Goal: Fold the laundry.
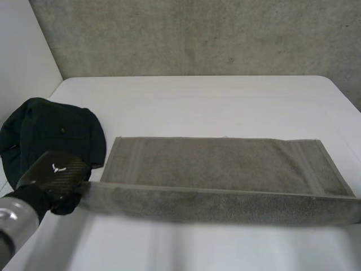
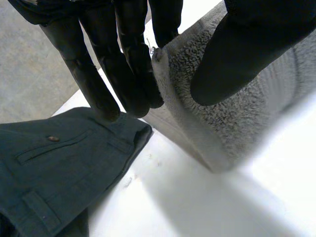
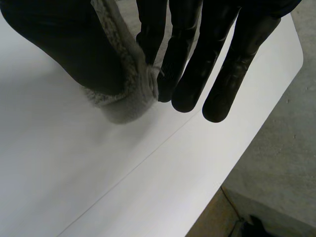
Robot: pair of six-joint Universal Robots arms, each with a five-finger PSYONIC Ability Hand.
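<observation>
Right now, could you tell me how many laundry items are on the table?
2. The grey towel stretches across the table, its near corners pinched by the left robot hand and right robot hand; dark trousers lie at the table's left edge. None looks hidden.

One towel (image 1: 225, 164), one dark trousers (image 1: 51, 132), one table (image 1: 225, 101); left hand (image 1: 56, 174), right hand (image 3: 195, 54): two.

The head camera looked down from high behind the near side, across the table (image 1: 214, 101) toward the wall (image 1: 197, 34). Each wrist camera looked along its palm from very close: the left hand (image 2: 131, 59) at one towel (image 1: 225, 166) end, the right hand (image 3: 192, 54) at the other. All three shared the towel; the head and left wrist views also shared the trousers (image 1: 51, 132).
</observation>
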